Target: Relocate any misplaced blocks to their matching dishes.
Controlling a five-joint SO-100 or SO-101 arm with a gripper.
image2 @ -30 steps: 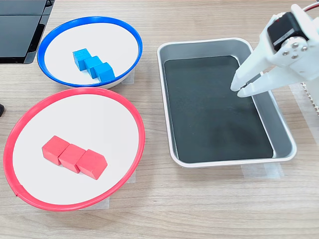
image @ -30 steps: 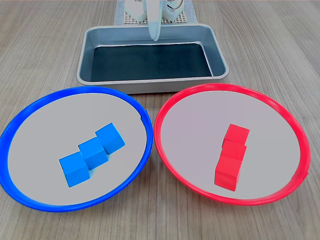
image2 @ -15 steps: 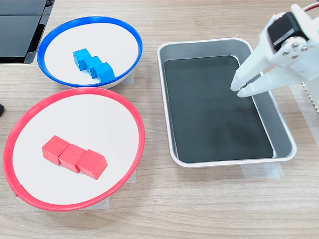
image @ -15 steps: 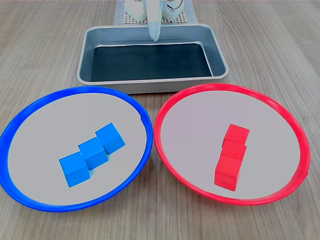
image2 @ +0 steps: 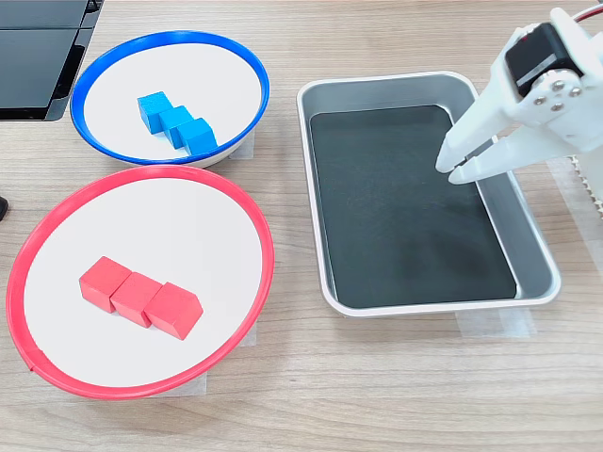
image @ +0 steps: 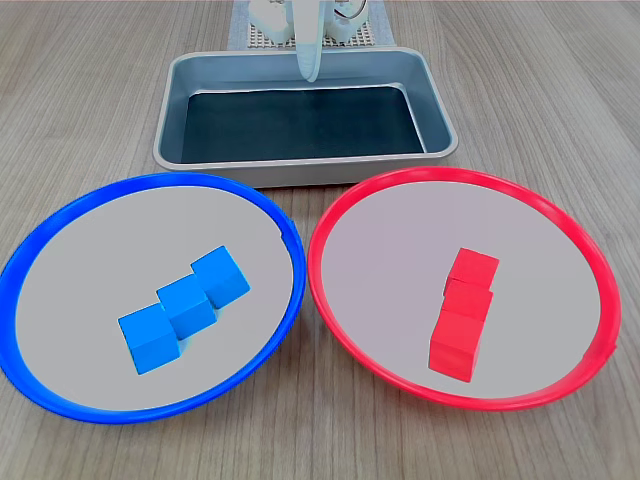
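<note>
Three blue blocks (image: 185,307) (image2: 176,122) lie in a diagonal row touching each other inside the blue-rimmed dish (image: 60,230) (image2: 94,66). Three red blocks (image: 464,312) (image2: 139,297) lie in a row inside the red-rimmed dish (image: 390,190) (image2: 254,226). My white gripper (image2: 449,169) (image: 311,68) hangs over the far side of the metal tray, well away from both dishes. Its fingertips are nearly together and hold nothing.
A rectangular metal tray (image: 170,100) (image2: 316,179) with a dark bottom lies between the arm's base and the dishes. A black device (image2: 38,56) fills the second exterior view's top left corner. A perforated white base plate (image: 250,38) sits behind the tray.
</note>
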